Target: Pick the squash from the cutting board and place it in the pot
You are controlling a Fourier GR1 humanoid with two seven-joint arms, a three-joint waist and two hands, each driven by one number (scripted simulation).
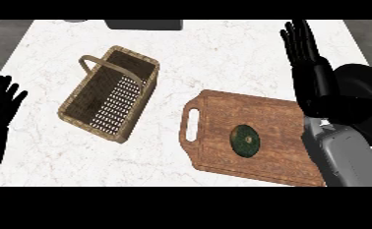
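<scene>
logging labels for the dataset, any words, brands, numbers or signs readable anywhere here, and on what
None: no readable text on anything in view.
The squash, cutting board, wicker basket, marble counter and dark object at the counter's far edge show no lettering.

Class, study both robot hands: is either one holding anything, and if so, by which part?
Nothing is held. The right hand is open above the cutting board; the left hand rests open at the left edge. The squash lies untouched on the board.

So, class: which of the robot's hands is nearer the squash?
Right. The right hand is up and to the right of the squash, fingers straight; the left hand rests at the far left edge, beyond the basket.
</scene>
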